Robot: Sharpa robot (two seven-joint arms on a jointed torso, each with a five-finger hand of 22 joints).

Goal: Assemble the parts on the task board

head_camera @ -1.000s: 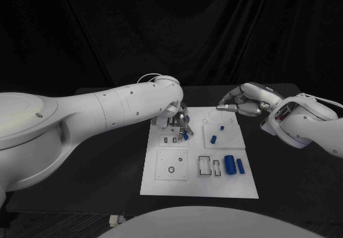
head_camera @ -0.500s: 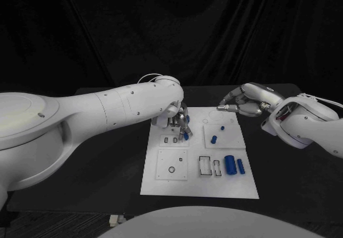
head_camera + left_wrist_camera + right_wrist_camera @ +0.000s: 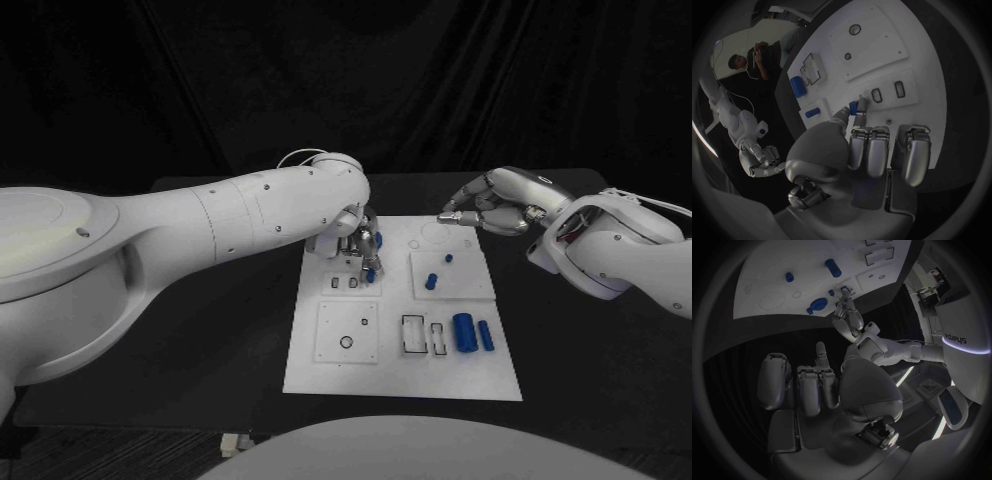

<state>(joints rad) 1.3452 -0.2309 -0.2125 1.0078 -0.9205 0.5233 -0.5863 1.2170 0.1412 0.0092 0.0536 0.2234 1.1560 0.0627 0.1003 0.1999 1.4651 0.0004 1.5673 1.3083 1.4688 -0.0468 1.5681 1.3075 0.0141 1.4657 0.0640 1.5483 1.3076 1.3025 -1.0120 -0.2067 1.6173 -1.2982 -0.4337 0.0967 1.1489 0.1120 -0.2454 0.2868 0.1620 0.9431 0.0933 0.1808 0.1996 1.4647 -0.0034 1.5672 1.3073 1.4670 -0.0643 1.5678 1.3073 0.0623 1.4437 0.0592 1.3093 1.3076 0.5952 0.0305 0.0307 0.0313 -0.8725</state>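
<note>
Two white arms reach over a black table (image 3: 173,330), on which the white task board (image 3: 404,375) lies at centre. The left arm (image 3: 188,225), the largest body in the head view, comes in from the left and ends over the board's far left part; the right arm (image 3: 620,245) comes in from the right and ends just off the board's far right corner. The left hand (image 3: 361,243) points down at the board and pinches a small blue part (image 3: 853,107) between thumb and a fingertip, just beside a pair of dark-rimmed slots (image 3: 887,92) in a raised white plate; the remaining fingers (image 3: 879,150) are curled in toward the palm. Whether the part touches the plate cannot be told. The right hand (image 3: 488,208) hovers above the table edge with its fingers curled inward, holding nothing; the right wrist view shows those fingers (image 3: 811,382) folded together. On the board's near right area a large blue cylinder (image 3: 463,332) lies beside a slimmer blue pin (image 3: 486,335), the two close but apart, next to two empty rectangular recesses (image 3: 423,335). A short blue peg (image 3: 449,259) and a still smaller blue piece (image 3: 434,281) sit on the square plate at the board's far right. An oval hole (image 3: 346,343) marks the near left plate.
</note>
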